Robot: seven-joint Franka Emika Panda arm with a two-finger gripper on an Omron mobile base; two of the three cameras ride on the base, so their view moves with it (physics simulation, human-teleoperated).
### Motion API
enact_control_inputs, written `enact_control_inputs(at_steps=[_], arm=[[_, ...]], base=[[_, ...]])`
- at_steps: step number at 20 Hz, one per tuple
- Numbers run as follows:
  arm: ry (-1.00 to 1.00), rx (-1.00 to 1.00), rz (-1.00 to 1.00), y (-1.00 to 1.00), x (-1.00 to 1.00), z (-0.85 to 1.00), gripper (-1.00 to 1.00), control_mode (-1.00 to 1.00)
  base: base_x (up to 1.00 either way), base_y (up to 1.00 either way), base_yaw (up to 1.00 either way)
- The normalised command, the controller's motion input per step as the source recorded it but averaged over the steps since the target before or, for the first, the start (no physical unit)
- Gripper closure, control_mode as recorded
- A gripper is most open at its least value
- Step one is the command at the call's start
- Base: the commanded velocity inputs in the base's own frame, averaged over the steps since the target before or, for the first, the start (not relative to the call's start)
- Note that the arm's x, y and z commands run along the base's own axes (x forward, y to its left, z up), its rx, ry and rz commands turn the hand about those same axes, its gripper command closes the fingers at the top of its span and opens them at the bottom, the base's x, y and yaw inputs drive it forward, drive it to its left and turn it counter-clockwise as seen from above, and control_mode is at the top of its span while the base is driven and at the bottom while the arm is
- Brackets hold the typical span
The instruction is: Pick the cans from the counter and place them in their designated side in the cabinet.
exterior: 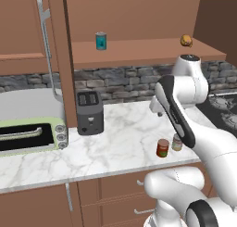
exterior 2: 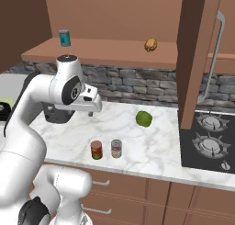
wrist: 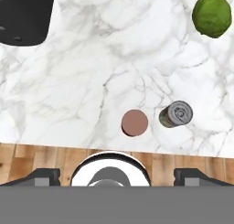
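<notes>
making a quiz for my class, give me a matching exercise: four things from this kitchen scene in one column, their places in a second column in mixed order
Things:
1. teal-blue can
2. red can
3. green round item
4. toaster

Places:
A. on the counter, against the stone back wall beside the cabinet door
B. on the cabinet shelf
C. near the counter's front edge, next to the cream-yellow can
D. on the counter, not far from the stove

Pairs: 1-B, 2-C, 3-D, 4-A
</notes>
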Motion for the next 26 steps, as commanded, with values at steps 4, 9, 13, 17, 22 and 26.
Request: enact_control_inputs(at_steps=[4, 9, 13, 17, 22, 26], arm=[[0.05, 0.0, 0.0, -0.18, 0.0, -0.23, -1.0, -1.0], [0.06, 0.0, 0.0, -0.09, 0.0, -0.29, -1.0, -1.0], [0.04, 0.0, 0.0, -0.04, 0.0, -0.27, -1.0, -1.0], [0.01, 0.0, 0.0, 0.0, 0.01, -0.25, -1.0, -1.0], [0.0, 0.0, 0.0, 0.0, 0.06, -0.2, -1.0, -1.0], [0.0, 0.0, 0.0, -0.01, 0.1, -0.18, -1.0, -1.0]], base=[[0.0, 0.0, 0.0], [0.0, 0.0, 0.0], [0.0, 0.0, 0.0], [0.0, 0.0, 0.0], [0.0, 0.0, 0.0], [0.0, 0.0, 0.0]])
